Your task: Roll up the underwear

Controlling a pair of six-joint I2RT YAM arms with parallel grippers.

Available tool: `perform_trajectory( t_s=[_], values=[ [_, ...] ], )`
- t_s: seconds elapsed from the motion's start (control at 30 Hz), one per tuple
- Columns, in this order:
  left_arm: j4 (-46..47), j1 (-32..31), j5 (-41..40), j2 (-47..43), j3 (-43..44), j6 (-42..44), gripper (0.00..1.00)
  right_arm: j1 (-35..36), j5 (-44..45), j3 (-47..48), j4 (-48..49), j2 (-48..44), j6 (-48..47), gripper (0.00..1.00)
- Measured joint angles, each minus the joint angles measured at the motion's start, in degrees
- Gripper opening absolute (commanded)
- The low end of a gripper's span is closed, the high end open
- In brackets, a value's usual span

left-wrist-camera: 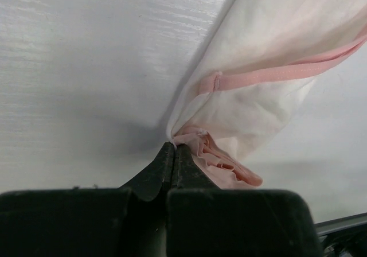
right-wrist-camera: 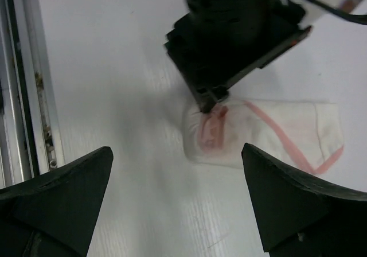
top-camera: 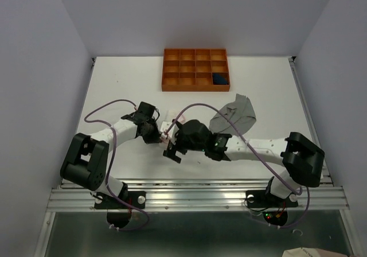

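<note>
The pale pink-white underwear lies partly rolled on the white table, with pink trim across it. My left gripper is shut on its bunched end; the right wrist view shows the same pinch. My right gripper hovers open just in front of the roll, with nothing between its fingers. From above, both grippers meet mid-table: left, right, with a sliver of pale cloth between them. The grey underwear lies crumpled to the right. Navy underwear sits in the tray.
An orange compartment tray stands at the back centre of the table. A metal rail runs along the near edge, also seen at the left of the right wrist view. Purple cables loop over both arms.
</note>
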Motion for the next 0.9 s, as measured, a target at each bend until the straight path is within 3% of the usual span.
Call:
perform_trajectory(
  t_s=[0.2, 0.63, 0.9],
  values=[
    [-1.2, 0.1, 1.4, 1.3, 1.1, 0.9, 0.00, 8.2, 4.2, 0.0, -3.3, 4.0, -5.7, 1.00],
    [-3.0, 0.3, 2.7, 3.0, 2.9, 3.0, 0.00, 8.3, 4.5, 1.1, -5.9, 13.0, -11.0, 1.00],
    [-3.0, 0.4, 3.2, 3.4, 3.1, 3.7, 0.00, 8.4, 5.3, 1.1, -5.0, 13.2, -13.6, 1.00]
  ],
)
